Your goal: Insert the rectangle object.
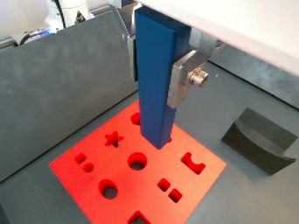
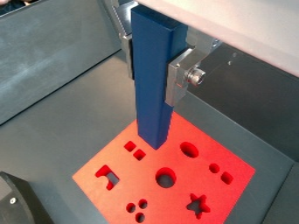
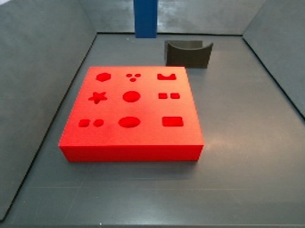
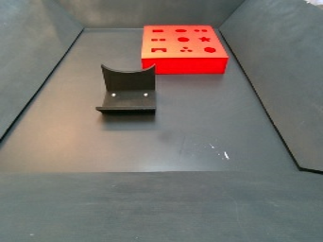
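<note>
The rectangle object is a long blue bar [image 1: 158, 96], held upright. My gripper [image 1: 158, 79] is shut on its upper part, with a silver finger [image 1: 183, 80] on each side; this shows in both wrist views, with the bar [image 2: 153, 96] and gripper [image 2: 152, 74] in the same pose. The bar's lower end hangs over the flat red block [image 1: 93, 175], which has several shaped holes. In a side view only the bar's lower part [image 3: 144, 18] shows, well above the block [image 3: 119, 142], and the gripper is out of frame. A rectangular hole [image 3: 173, 121] lies near the block's front corner.
A small dark grey curved holder [image 3: 188, 53] stands on the floor beside the red block; it also shows in the other views [image 4: 127, 90] [image 1: 260, 138]. Grey walls [image 3: 48, 53] close in the floor on all sides. The red block [image 4: 183, 47] sits near one wall.
</note>
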You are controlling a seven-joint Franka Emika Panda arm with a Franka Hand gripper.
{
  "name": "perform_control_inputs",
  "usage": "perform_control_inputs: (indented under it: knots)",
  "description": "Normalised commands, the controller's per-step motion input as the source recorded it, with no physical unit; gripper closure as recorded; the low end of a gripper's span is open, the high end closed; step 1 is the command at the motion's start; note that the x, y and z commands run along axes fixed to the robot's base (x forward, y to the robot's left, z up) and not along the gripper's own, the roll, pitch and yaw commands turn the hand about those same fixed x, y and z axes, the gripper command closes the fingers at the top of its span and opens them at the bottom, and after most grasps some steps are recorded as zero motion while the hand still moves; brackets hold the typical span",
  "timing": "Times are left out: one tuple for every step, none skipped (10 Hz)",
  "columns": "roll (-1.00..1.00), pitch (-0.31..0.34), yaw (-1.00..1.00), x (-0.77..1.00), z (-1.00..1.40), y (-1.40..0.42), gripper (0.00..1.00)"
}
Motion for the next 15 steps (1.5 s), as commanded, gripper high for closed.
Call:
perform_control_inputs:
  knots:
    - [-0.04, 0.000, 0.00, -0.05, -0.01, -0.15, 1.00]
    - [0.00, -0.046, 0.12, -0.10, -0.15, -0.26, 1.00]
    - [0.00, -0.011, 0.03, 0.09, -0.91, -1.00, 1.00]
    - [0.02, 0.000, 0.00, 0.25, -0.78, -1.00, 1.00]
    - [0.03, -0.011, 0.00, 0.25, -0.73, -1.00, 1.00]
    - [0.00, 0.000, 0.00, 0.49, -0.68, -0.94, 1.00]
    - [0.00, 0.000, 0.00, 0.55, -0.65, -0.88, 1.00]
    - [0.05, 0.000, 0.00, 0.00, 0.00, -0.14, 1.00]
    - [0.00, 0.000, 0.00, 0.00, -0.16, -0.07, 1.00]
    - [0.11, 0.114, 0.00, 0.83, -0.26, -0.01, 1.00]
    - [0.30, 0.166, 0.00, 1.00, -0.17, -0.03, 1.00]
    - [0.24, 0.134, 0.00, 1.00, -0.09, -0.03, 1.00]
    - [0.20, 0.133, 0.00, 1.00, -0.13, -0.01, 1.00]
    - [0.15, 0.146, 0.00, 1.00, -0.16, 0.00, 1.00]
    - [0.11, 0.190, 0.17, 0.95, -0.12, 0.19, 1.00]
